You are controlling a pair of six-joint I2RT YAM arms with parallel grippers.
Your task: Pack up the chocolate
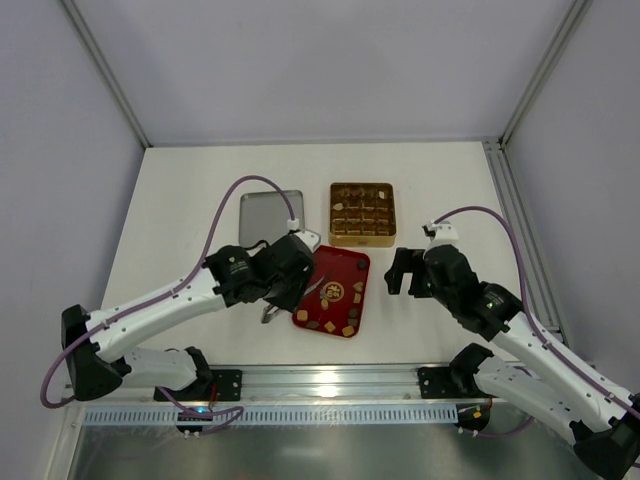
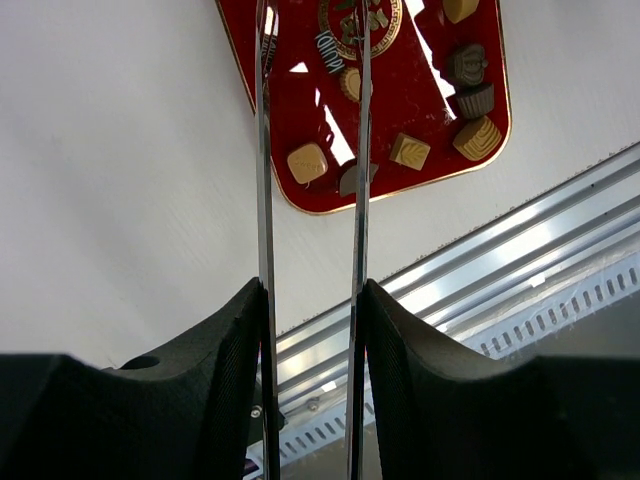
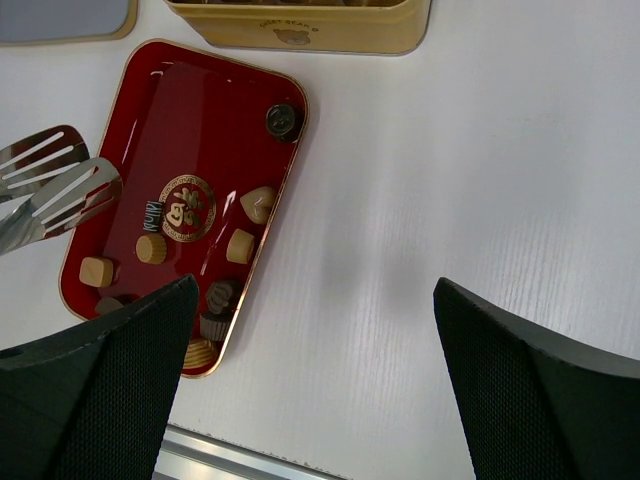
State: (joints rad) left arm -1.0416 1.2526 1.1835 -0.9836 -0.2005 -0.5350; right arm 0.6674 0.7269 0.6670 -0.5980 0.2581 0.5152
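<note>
Chocolates (image 3: 240, 245) laid out on a red tray (image 3: 190, 110)
A gold tin (image 1: 362, 213) and grey lid (image 1: 270, 217) were set behind it. Tongs (image 3: 50, 190) were clamped by the left gripper (image 2: 313, 290); the right gripper (image 3: 315, 288) was held wide open. Lettering on the emblem (image 3: 187, 208) could not be read.

The red tray (image 3: 190, 120) is glossy, the chocolate (image 3: 240, 245) smooth, the tongs (image 3: 60, 195) polished metal, the white table (image 3: 450, 200) matt.

The top external camera looks steeply down on the whole table (image 1: 180, 190) from high behind. Both wrist cameras hang close above it, sharing the red tray (image 3: 200, 120).
</note>
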